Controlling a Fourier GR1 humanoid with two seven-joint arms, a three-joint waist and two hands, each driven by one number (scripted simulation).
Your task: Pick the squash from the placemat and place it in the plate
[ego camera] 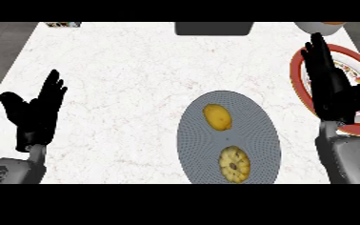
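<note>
2 yellow things lie on the grey oval placemat (200, 143): a smooth lemon (217, 117) on its far half and, on the near half close to the robot, a ribbed, roundish one that I take to be the squash (234, 164). They are apart, with bare mat between them. The squash shows no marked long axis, so the angle of approach should matter little.

The right hand (330, 88) is over the left part of the red-rimmed plate (295, 71), its fingers straight and pointing away from the robot, holding nothing. From that hand the squash lies toward the robot and to its left, with the mat's right edge between them. The plate sits just beside the mat on the right.

The left hand (35, 112) rests open near the view's left edge, fingers up, well apart from the mat. The right hand is plainly the nearer 1, and it would have to draw back and inward to get over the squash without brushing the lemon
</note>
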